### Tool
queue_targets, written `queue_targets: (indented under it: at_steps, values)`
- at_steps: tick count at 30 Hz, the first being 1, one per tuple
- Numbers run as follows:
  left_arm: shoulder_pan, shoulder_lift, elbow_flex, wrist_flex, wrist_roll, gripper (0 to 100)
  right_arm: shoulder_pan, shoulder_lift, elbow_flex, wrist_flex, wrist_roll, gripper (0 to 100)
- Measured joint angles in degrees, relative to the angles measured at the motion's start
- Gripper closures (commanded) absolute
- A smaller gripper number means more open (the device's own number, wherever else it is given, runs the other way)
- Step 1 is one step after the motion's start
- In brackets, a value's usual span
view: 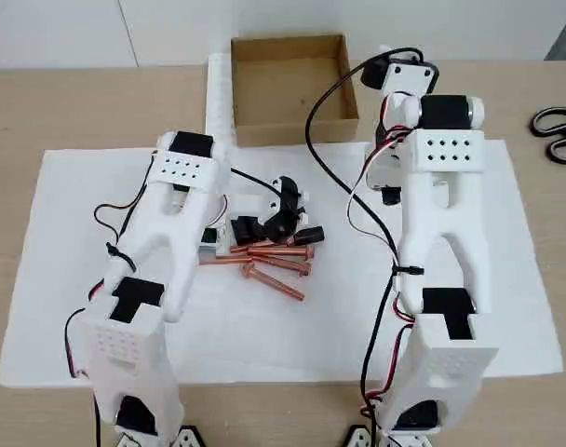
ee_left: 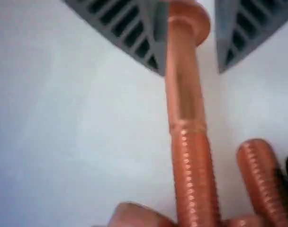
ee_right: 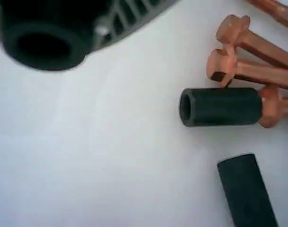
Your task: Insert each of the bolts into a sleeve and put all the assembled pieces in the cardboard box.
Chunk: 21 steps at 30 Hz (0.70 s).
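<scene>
Tabletop cloth — left fingers gape astride one bolt head (shaft running straight away), right fingers clamping a sleeve.

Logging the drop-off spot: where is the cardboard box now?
High view: the cardboard box sits open at the far middle of the table, at the far edge of the white sheet where the bolts lie.

Bright, even light fell from overhead. It left the white sheet almost glaring, and the arms threw only faint, soft-edged shadows on it. The cardboard box was shaded along its inner walls. In the left wrist view, a bolt carried a pale sheen down its shaft. In the right wrist view, the lying sleeve cast a soft grey shadow, and the near sleeve showed a black bore.
</scene>
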Motion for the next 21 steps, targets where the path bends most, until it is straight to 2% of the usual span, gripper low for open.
queue_targets:
  at_steps: [6, 9, 11, 13, 18, 21]
  values:
    - [0.0, 0.0, -5.27, 0.0, 0.62, 94, 0.0, 0.0, 0.0, 0.0, 0.0, 99.5]
    - [0.0, 0.0, -11.34, 0.0, 5.98, 93, 0.0, 0.0, 0.0, 0.0, 0.0, 99.5]
    - [0.0, 0.0, -16.18, 0.09, 15.3, 93, 0.0, 0.0, 0.0, -0.35, 0.0, 99.5]
    - [0.18, 0.0, -22.15, 0.09, 28.22, 93, 0.0, 0.0, 0.0, -0.53, 0.0, 99.5]
    - [0.18, 0.0, -28.84, 0.35, 66.2, 96, 0.0, 0.0, 0.0, -0.53, 0.0, 99.5]
    - [0.18, 0.0, -28.84, 0.35, 85.54, 97, 0.0, 0.0, 0.0, -0.53, 0.0, 99.5]
